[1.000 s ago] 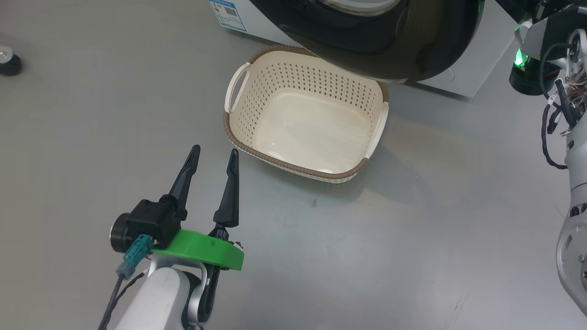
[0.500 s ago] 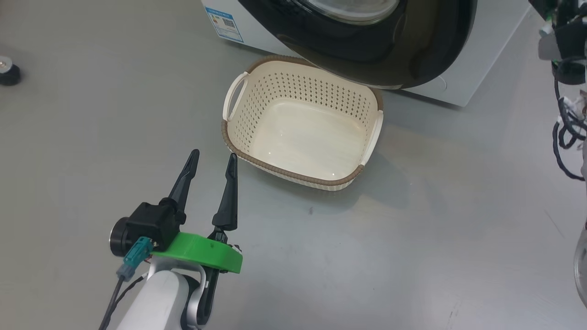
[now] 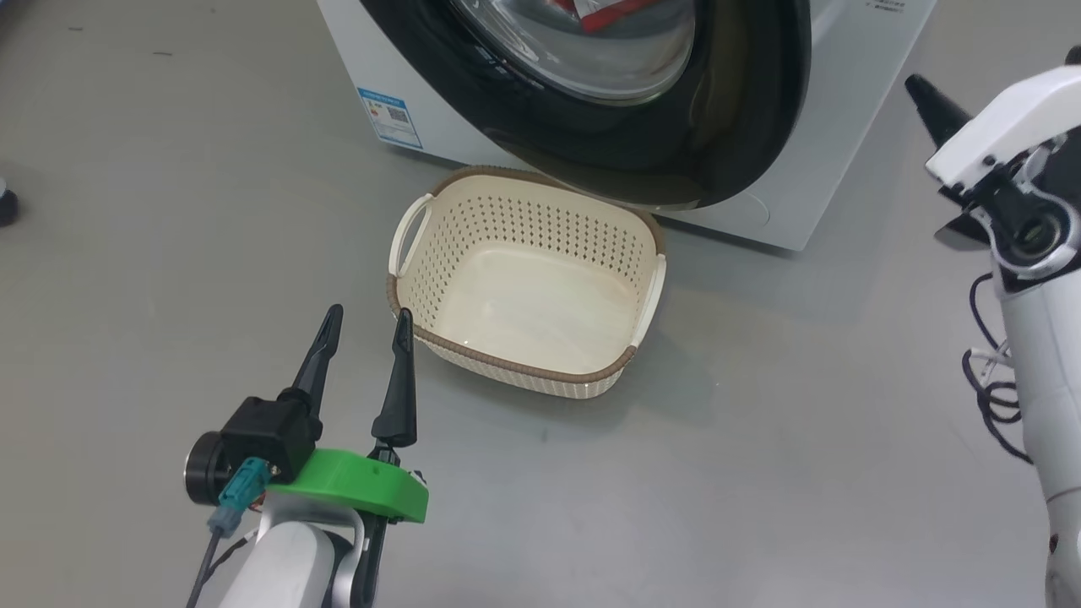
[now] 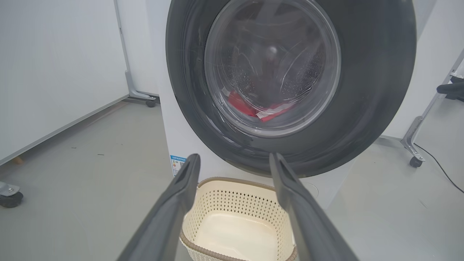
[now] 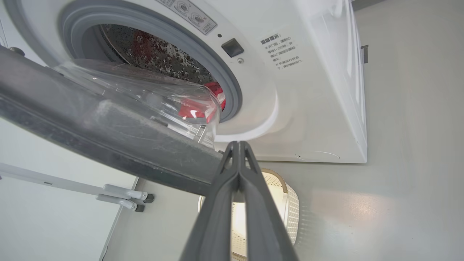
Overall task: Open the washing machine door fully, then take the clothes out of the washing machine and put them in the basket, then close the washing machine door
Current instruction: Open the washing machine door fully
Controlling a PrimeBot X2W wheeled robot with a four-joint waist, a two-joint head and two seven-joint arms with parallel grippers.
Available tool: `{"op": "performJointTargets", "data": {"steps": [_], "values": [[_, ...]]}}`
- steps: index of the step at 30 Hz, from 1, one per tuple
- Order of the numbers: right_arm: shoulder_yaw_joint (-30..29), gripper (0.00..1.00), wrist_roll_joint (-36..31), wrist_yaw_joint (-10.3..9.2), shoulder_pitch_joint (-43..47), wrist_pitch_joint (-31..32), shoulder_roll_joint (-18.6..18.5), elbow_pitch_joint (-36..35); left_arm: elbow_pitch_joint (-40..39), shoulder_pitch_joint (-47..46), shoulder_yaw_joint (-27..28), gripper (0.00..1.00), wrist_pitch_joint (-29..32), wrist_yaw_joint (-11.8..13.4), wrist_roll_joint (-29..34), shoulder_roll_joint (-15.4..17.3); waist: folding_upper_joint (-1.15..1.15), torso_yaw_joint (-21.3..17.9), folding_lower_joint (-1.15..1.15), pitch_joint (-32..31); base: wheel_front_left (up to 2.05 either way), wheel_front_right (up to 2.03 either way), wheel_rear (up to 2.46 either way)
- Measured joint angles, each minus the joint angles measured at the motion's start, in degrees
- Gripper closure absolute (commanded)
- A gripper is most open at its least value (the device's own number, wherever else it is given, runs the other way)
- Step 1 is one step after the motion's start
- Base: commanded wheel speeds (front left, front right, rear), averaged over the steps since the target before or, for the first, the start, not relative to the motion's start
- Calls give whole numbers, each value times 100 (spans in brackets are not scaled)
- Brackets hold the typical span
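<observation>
The washing machine (image 3: 794, 127) stands at the top of the head view. The washing machine door (image 3: 743, 110), black-rimmed with a glass bowl, hangs partly open over the basket (image 3: 524, 287). The cream basket sits empty on the floor before the machine. Red clothes (image 5: 216, 88) lie in the drum and show through the glass (image 4: 243, 105). My left gripper (image 3: 367, 317) is open, low and just left of the basket (image 4: 235, 203). My right gripper (image 5: 237, 145) is shut on nothing, its tips close to the door's (image 5: 108, 145) free edge, right of the machine (image 3: 916, 89).
Grey floor (image 3: 760, 422) stretches around the basket. A black caster (image 3: 4, 207) sits at the far left. White panels on wheeled feet (image 4: 146, 101) stand beside the machine, and a frame leg with a caster (image 4: 413, 159) and a cable are on the right.
The head camera has tilted, so more of the machine and the clothes behind the glass show. My right arm has turned, bringing its shut fingers into view. The left gripper stays open.
</observation>
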Motion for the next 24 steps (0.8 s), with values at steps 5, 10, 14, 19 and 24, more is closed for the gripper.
{"op": "performJointTargets", "data": {"steps": [5,10,14,19,24], "values": [[644,100,-353,-7,638,-565,7,-762,56,205,11,0,0,0,41,9,0,-161,0,-254,0,0,0],[1018,100,-850,-7,1346,-1255,-116,-1129,77,379,143,0,0,0,54,19,0,-382,0,-465,0,0,0],[1125,100,-1165,-7,1896,-1762,-218,-1271,87,487,204,0,0,0,108,21,0,-570,0,-621,0,0,0],[1078,100,-1457,-7,2331,-2296,-281,-1358,87,567,280,0,0,0,166,22,0,-734,0,-777,0,0,0],[993,100,-1656,-135,2798,-2849,-268,-1604,85,722,394,0,1,0,199,27,0,-928,0,-942,0,0,0]]}}
